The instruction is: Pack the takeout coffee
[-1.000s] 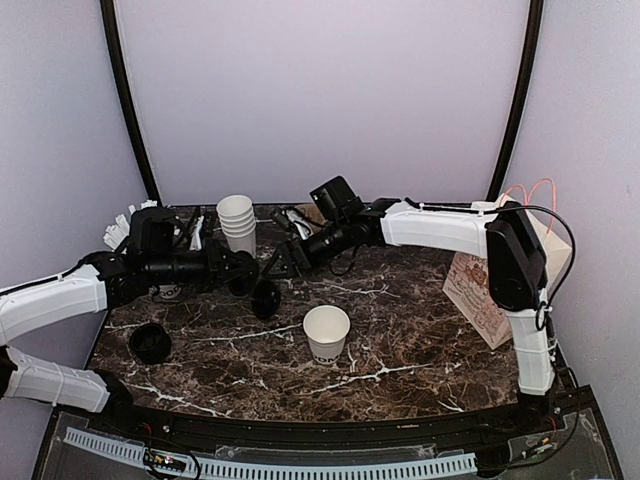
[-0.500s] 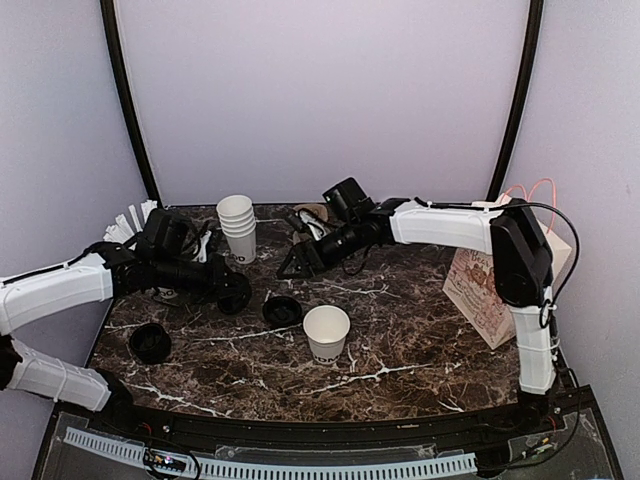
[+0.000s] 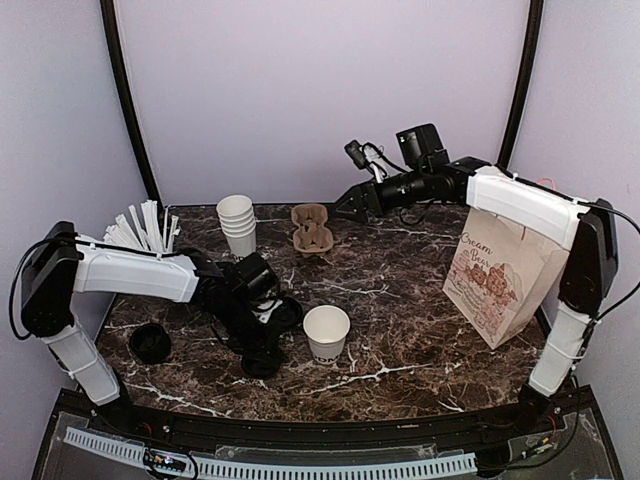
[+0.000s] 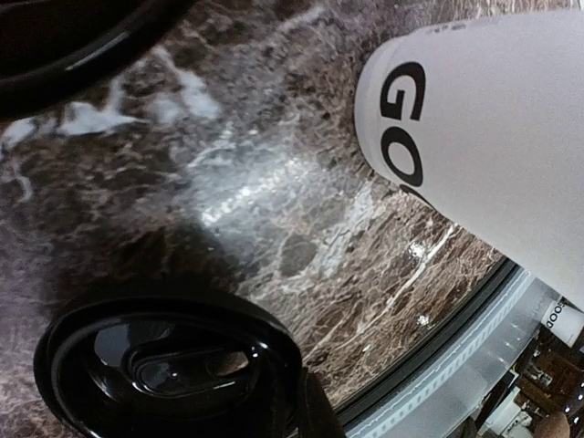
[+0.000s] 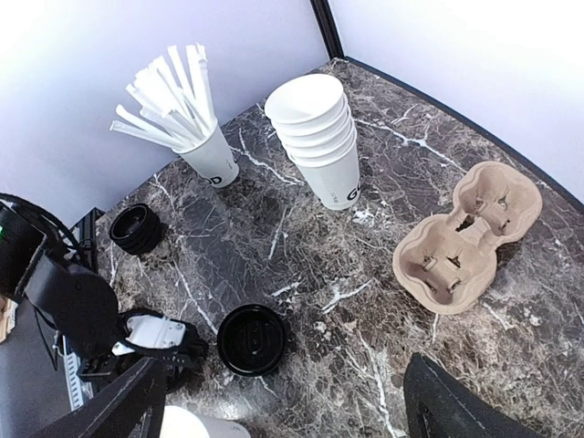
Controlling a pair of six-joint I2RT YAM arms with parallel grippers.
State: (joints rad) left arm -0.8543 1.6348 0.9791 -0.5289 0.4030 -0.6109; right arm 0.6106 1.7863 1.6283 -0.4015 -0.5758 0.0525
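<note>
The white paper cup with black lettering [image 4: 493, 137] runs off the left wrist view's right edge; only "GO" reads. The round black plastic lid [image 4: 164, 374] is cropped below, a dark curved rim [image 4: 64, 46] above.

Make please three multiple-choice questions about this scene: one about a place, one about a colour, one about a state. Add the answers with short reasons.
1. Where does the cardboard carrier lie?
A. at the back, beside the stack of cups
B. at the front edge
C. on the floor

2. What colour is the lettering on the single white cup?
A. red
B. black
C. green

3. What is the state of that cup?
A. lidded
B. tipped over
C. upright and open

Answers:
1 A: the right wrist view shows it next to the stack.
2 B: the left wrist view shows black letters.
3 C: its rim is bare; the left gripper holds a black lid beside it.
</note>
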